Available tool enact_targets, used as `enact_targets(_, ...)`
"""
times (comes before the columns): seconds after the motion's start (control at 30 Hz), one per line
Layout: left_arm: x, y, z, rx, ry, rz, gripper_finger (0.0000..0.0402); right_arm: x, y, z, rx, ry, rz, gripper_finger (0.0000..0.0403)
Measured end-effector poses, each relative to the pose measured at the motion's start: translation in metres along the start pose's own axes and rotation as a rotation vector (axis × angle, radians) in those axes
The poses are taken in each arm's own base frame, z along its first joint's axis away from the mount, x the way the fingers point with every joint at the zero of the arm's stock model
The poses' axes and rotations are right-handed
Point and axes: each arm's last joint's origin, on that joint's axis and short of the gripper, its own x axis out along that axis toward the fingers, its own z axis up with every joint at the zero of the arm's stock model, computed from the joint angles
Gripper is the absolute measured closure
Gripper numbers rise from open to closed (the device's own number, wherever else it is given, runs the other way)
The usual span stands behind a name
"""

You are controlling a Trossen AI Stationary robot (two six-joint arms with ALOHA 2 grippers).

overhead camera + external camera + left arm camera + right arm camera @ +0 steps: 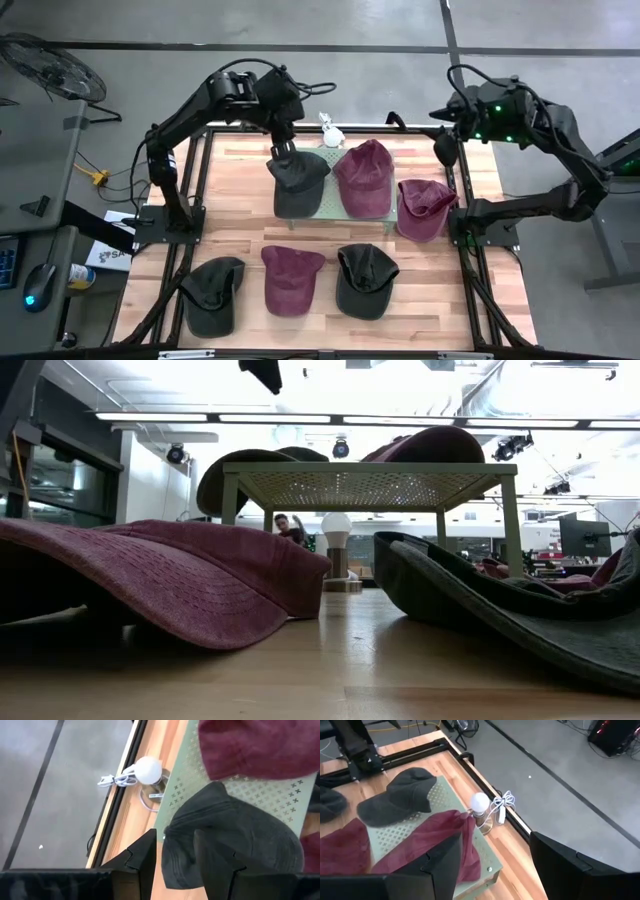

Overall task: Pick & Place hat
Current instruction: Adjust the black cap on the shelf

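Note:
A dark grey hat (300, 185) lies on a pale green perforated stand (335, 208), its left part overhanging the stand's edge. A maroon hat (364, 178) sits beside it on the stand. Another maroon hat (424, 208) lies to the stand's right. My left gripper (285, 150) hovers open above the dark hat's far end (177, 855); in the low view the gripper (266, 372) is well above the hat (240, 472). My right gripper (495, 865) waits open near the table's far right corner (445, 148).
Three more hats lie in the near row: dark (214, 294), maroon (291, 279) and dark (365, 281). A white bulb-shaped lamp (331, 131) with a cord stands at the far edge behind the stand. Black frame rails border the wooden table (240, 225).

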Motion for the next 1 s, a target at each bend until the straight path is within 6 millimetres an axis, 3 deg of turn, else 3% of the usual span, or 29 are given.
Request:
enact_targets(0.2, 0.001, 0.013, -0.002, -0.027, 0.008, 0.01, 0.0273, 0.004, 0.003, 0.0, -0.001, 0.027, 0.101, 0.0178)
enact_targets(0.47, 0.003, 0.03, -0.006, -0.047, 0.022, 0.016, 0.0273, 0.033, 0.017, 0.014, -0.023, 0.021, 0.229, 0.0179)
enact_targets(0.73, 0.005, 0.052, -0.012, -0.068, 0.032, 0.035, 0.0273, 0.104, 0.057, 0.039, -0.073, -0.031, 0.341, 0.0179)
enact_targets(1.0, 0.005, 0.063, -0.016, -0.066, 0.047, 0.053, 0.0273, 0.182, 0.092, 0.033, -0.135, 0.066, 0.374, 0.0178)
